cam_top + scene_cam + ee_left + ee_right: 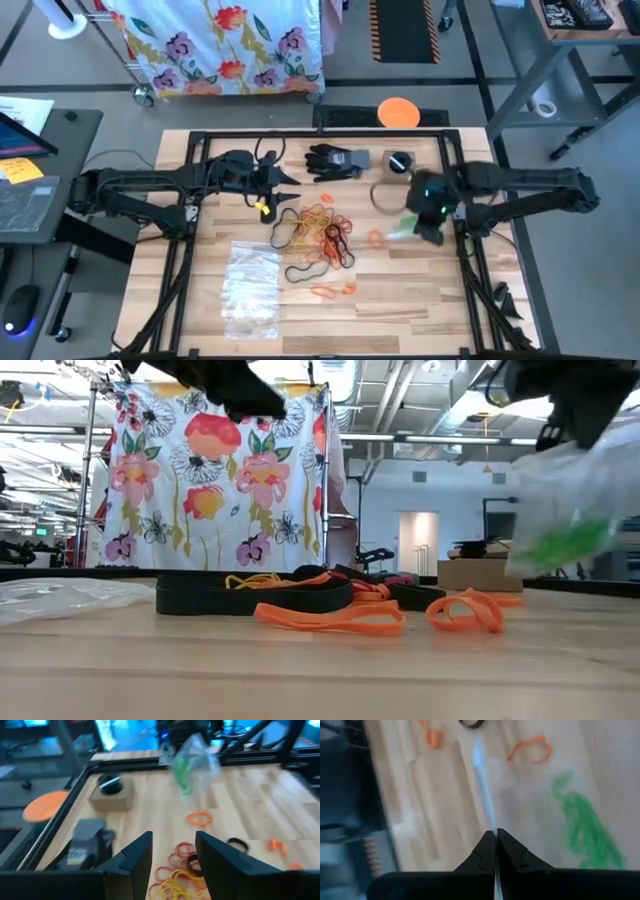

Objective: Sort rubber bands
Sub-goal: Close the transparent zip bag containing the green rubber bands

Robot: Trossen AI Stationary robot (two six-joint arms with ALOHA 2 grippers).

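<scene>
A loose pile of rubber bands (320, 232) in yellow, red, orange and black lies mid-table, with stray orange ones (330, 618) nearer the front. My left gripper (173, 851) hovers open above the pile's far left side, nothing between its fingers. My right gripper (495, 837) is right of the pile, shut on a clear plastic bag (575, 500) that holds green rubber bands (585, 830). My right gripper pinches the clear bag by a thin edge (489, 812) between its two fingertips, coming from above at a slant. The bag hangs below the fingers, clear of the table, with the green bands (565, 542) gathered in its lower part.
A stack of clear plastic bags (250, 285) lies near the front left. A black glove (335, 160) and a small box (400, 163) sit at the far edge, an orange disc (398, 112) on the floor beyond it. Black frame rails (470, 270) border the table.
</scene>
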